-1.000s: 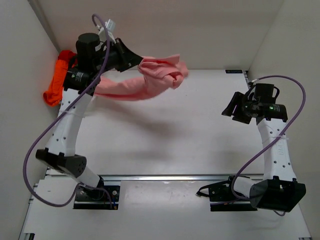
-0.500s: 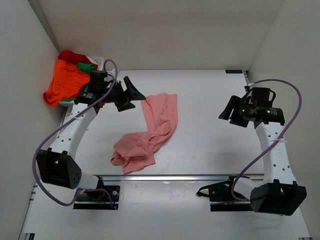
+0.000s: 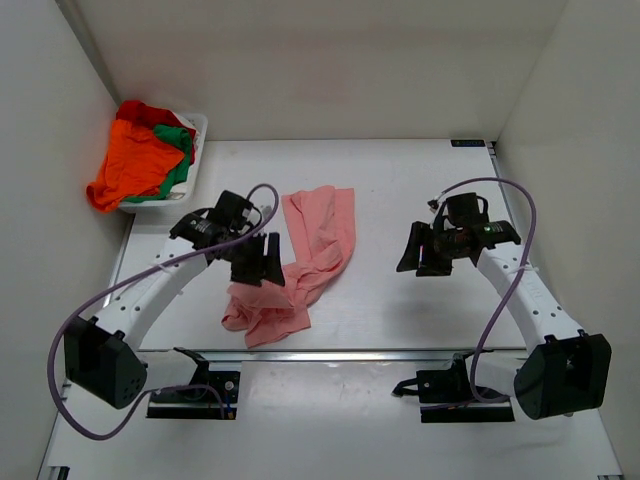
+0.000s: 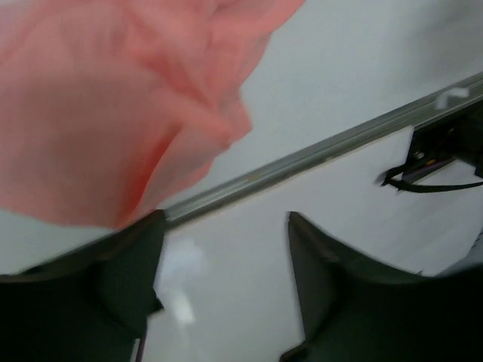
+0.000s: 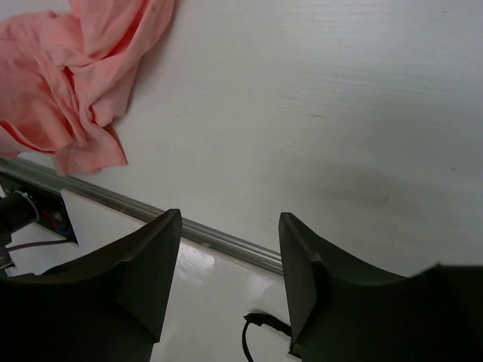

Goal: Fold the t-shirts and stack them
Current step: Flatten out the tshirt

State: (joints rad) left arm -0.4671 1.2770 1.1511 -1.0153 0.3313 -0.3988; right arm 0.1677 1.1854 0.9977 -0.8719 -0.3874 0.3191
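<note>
Pink shirt (image 3: 318, 232) lying crumpled on bench (image 3: 420, 175), near end bunched. Left pincer (image 3: 260, 274) spread, empty, at bunched part. Right pincer (image 3: 415, 263) spread, empty, apart from shirt.

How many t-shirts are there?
4. A salmon pink t-shirt lies crumpled on the table; an orange t-shirt, a green t-shirt and a red t-shirt are heaped in the white basket, far left. More may hide underneath.

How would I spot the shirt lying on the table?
On the white table, left of its middle, lies a crumpled salmon pink t-shirt. It alone is on the tabletop; the orange, green and red t-shirts are heaped in a white basket at the far left corner.
</note>
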